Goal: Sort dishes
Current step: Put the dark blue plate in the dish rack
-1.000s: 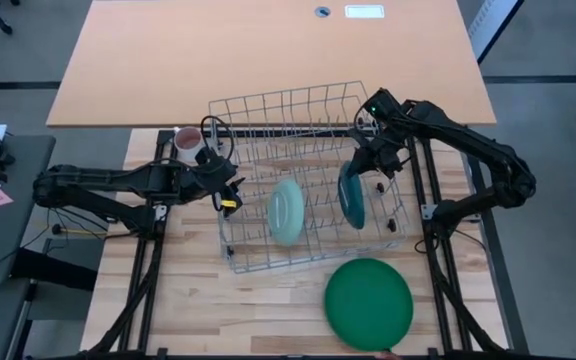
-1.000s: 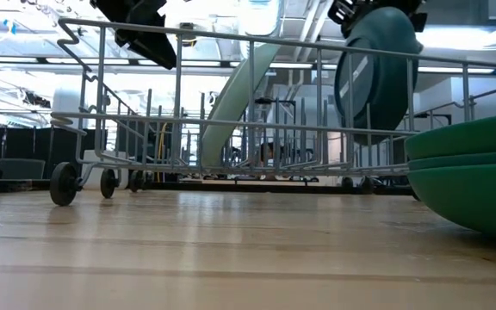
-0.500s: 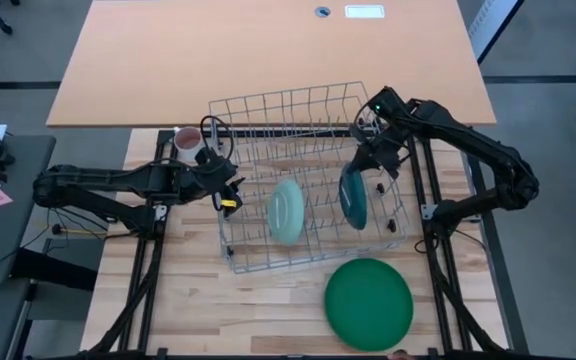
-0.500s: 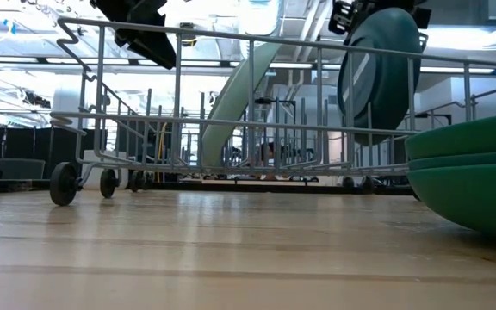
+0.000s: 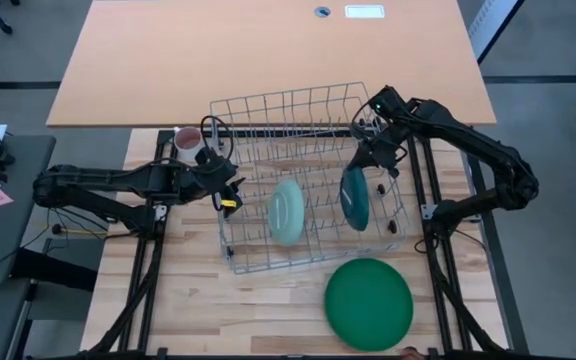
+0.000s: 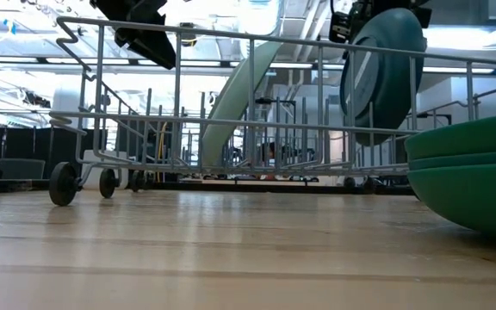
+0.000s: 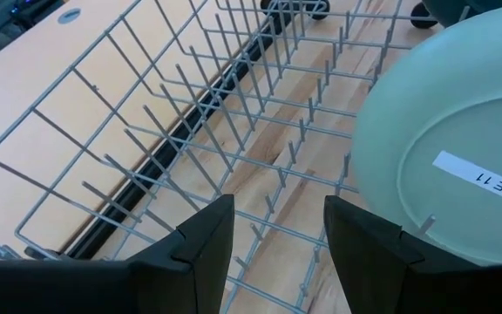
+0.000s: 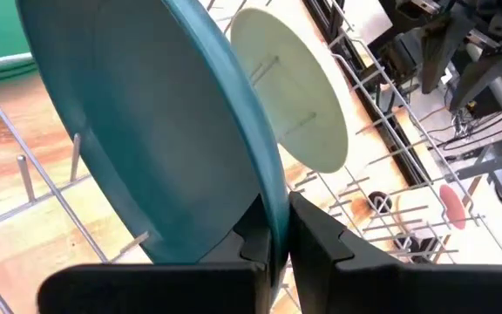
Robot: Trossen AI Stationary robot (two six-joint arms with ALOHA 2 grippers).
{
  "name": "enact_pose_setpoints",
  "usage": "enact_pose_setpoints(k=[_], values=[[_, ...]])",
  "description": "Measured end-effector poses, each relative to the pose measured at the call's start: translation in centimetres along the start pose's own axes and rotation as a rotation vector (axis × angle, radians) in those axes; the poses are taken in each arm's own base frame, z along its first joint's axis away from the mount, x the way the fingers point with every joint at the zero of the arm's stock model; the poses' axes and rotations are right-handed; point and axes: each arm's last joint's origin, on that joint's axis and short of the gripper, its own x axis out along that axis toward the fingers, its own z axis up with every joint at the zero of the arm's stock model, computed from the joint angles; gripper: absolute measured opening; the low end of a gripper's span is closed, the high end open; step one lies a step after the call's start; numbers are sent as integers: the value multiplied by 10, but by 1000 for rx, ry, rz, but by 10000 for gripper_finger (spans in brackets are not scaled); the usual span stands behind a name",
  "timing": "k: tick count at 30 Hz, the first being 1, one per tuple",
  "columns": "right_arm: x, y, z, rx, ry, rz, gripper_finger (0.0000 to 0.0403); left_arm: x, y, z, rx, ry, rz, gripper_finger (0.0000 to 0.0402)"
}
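Note:
A wire dish rack (image 5: 268, 250) stands mid-table. A pale mint plate (image 5: 286, 212) stands on edge in it, leaning between the tines. My right gripper (image 5: 372, 163) is shut on a dark teal plate (image 5: 354, 197), held on edge inside the rack's right part. In the low view the teal plate (image 6: 386, 73) has its lower edge above the rack's floor. A stack of large dark green plates (image 5: 369, 303) lies on the table near the front. My left gripper (image 7: 273, 244) is open over the rack's left end, with nothing between its fingers. My right gripper pinches the teal plate's rim (image 8: 273, 205) between its two fingers (image 8: 321, 240), one on each face. The fingers slant down from the far right onto the plate's upper far edge (image 5: 364, 174). The plate hangs below them on edge, nearly upright, inside the rack.
A small pinkish-white mug (image 5: 188, 143) stands left of the rack's far corner. A large bare tabletop (image 5: 268, 50) lies beyond the rack. The rack's upright tines (image 7: 277, 148) stand close around both grippers.
My right gripper has rolled its wrist a little while staying in place. The teal plate has turned slightly with it, still on edge inside the rack. The left arm has kept still.

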Motion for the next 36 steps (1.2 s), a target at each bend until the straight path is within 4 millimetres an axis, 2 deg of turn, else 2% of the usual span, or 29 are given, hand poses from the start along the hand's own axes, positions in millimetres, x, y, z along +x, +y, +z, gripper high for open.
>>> enact_pose_setpoints(k=[8, 19, 27, 36], values=[[0, 0, 0, 53, 1, -3, 35, 0, 0, 0, 7, 0, 0, 172], [0, -3, 0, 78, 4, -28, 74, 0, 0, 0, 8, 0, 0, 172], [-1, -5, -1, 137, 16, -45, 77, 0, 0, 0, 16, 0, 0, 172], [-16, -2, 9, 175, 30, -91, 91, 0, 0, 0, 16, 0, -1, 172]])
